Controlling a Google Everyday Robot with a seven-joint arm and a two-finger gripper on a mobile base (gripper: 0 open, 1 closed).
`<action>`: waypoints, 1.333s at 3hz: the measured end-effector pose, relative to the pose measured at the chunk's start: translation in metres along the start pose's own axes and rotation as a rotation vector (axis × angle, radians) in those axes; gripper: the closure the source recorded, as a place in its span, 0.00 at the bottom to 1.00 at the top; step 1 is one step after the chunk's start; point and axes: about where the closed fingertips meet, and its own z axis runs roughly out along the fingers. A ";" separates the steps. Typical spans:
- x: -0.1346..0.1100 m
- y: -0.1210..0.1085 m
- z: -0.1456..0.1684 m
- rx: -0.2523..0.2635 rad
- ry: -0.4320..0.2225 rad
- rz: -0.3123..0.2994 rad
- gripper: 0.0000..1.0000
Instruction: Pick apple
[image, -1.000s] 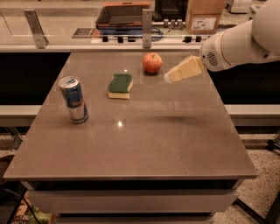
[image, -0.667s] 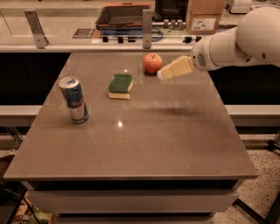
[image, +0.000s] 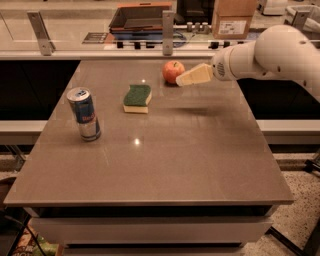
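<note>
One apple (image: 173, 71), red-orange and round, is sitting upright on the far part of the table (image: 200, 160), a little right of the middle and close to the far edge. Just to its right the tool (image: 183, 80) is hovering above the surface, its cream-coloured wedge pointing left at the fruit; the tip is lying right beside the apple's right side, and whether it is touching cannot be told from this angle. Whether the tool is standing wide or narrow cannot be told either, and it is carrying nothing that shows. Behind it the white arm (image: 272, 52) is spanning the space to the right edge of the view, casting a faint shadow on the tabletop below. Left of the apple and somewhat nearer, a green sponge (image: 137, 96) with a yellow underside is lying flat. Farther left and nearer again, a blue and silver drink can (image: 86, 114) is standing upright, well apart from the sponge. Beyond the table a cardboard box (image: 234, 17) is resting on a counter.
</note>
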 end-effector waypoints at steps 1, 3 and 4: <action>-0.002 -0.009 0.026 -0.020 -0.032 0.015 0.00; -0.011 -0.003 0.077 -0.089 -0.054 0.017 0.00; -0.015 0.003 0.097 -0.119 -0.058 0.013 0.00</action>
